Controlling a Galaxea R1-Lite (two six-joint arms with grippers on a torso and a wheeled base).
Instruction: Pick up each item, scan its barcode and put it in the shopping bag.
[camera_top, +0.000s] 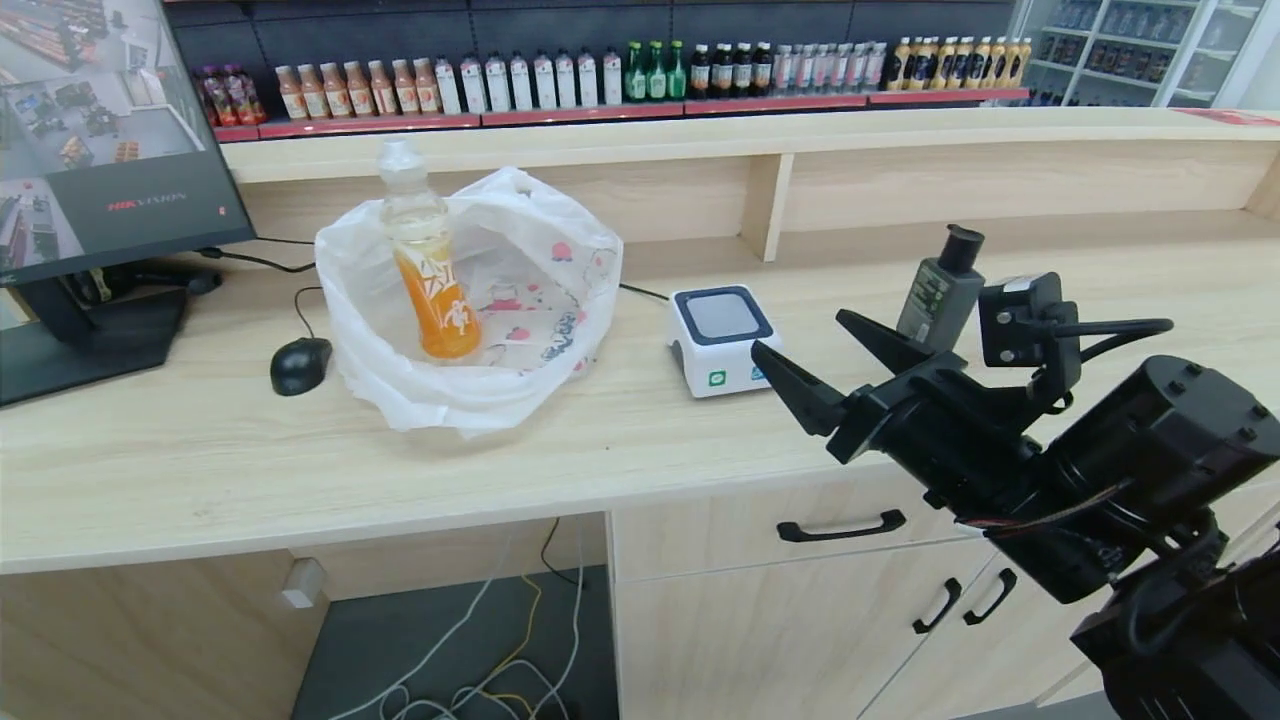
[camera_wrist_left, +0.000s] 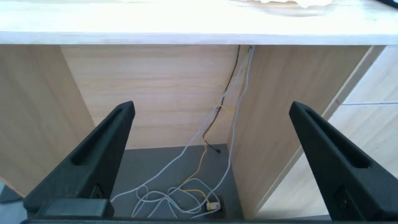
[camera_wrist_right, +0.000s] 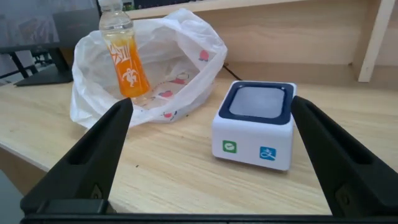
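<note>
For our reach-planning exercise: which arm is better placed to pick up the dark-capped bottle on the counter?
Right. Its open end effector hovers over the counter near the bottle; the left end effector is in front of the counter, facing cables.

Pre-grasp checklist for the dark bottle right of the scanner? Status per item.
1. Right hand open, empty: ok.
2. Dark grey plastic bottle with black cap upright on the light wooden counter, untouched: ok.
3. Where its barcode faces: cannot tell.
4. White box scanner window uncovered: ok.
5. White plastic shopping bag mouth open, orange drink bottle standing inside: ok.
6. Left hand open, in front of the counter edge, out of the way: ok.
</note>
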